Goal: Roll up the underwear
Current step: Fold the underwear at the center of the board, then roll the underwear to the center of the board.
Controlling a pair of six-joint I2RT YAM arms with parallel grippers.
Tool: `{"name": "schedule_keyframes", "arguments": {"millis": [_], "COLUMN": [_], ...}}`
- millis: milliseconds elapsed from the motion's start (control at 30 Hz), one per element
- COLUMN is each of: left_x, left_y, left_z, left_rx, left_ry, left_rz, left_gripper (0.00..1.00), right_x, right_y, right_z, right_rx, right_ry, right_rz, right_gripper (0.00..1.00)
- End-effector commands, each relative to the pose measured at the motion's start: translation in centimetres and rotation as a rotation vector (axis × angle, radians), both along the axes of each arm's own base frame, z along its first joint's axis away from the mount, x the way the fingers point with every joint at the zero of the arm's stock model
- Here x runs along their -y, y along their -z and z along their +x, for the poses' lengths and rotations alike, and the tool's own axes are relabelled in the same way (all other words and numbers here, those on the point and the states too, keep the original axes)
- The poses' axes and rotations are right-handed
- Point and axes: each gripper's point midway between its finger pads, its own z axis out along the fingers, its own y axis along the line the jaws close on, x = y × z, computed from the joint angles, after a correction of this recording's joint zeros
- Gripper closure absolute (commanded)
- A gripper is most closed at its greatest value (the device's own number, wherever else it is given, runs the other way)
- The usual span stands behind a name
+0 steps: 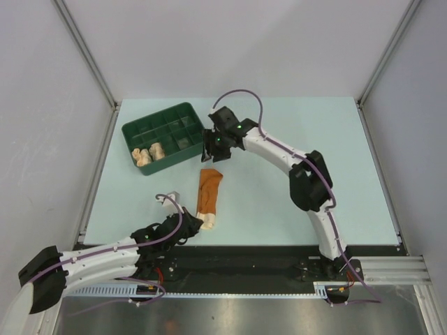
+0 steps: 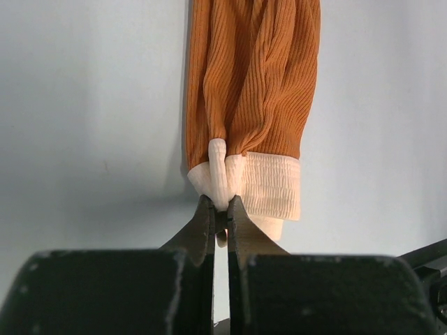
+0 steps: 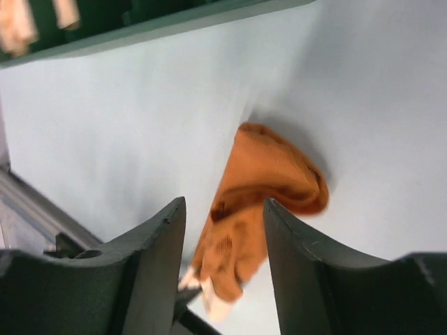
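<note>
Pinching ribbed rust-orange underwear (image 2: 251, 84) by its cream hem, left gripper (image 2: 220, 209); right gripper (image 3: 223, 206) spread, seemingly above.

Bright, even, diffuse light falls from overhead, and the top view is sharp. In the left wrist view the rust-orange underwear (image 2: 251, 91) shows crisp ribbing and a soft shadow toward 9 o'clock; the left gripper (image 2: 221, 207) at 6 o'clock is dark and defocused. The right wrist view is smeared, with the compartment tray (image 3: 174, 28) at 12 o'clock blurred.
</note>
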Motion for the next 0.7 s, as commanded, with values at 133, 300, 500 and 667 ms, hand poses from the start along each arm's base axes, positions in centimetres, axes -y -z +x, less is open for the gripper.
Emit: {"name": "schedule_keyframes", "arguments": {"millis": [133,300,500,667], "left_x": [-1.9,-1.8,-1.8,-1.8], "left_y": [2.3,2.2,2.2,2.2], "left_z": [-1.3,-1.3,-1.4,-1.4], "left_rx": [-0.084,-0.086,-0.089,-0.088], "left_ry": [-0.028,-0.03,-0.025,-0.025], "left_rz": [0.066,0.059,0.06,0.058], "left_gripper": [1.0,1.0,1.0,1.0], "right_x": [0.4,-0.8,-1.3,-1.3], "right_y": [-5.0,-1.5,0.9,2.9], "right_z": [-7.4,-11.4,-12.9,-13.0], "right_rx": [0.035,-0.036,-0.074,-0.09], "right_ry": [-0.26,-0.31,-0.321,-0.312], "right_rz": [0.153,0.125,0.094,0.053], "right_gripper": [0.65,0.83,0.85,0.87]}}
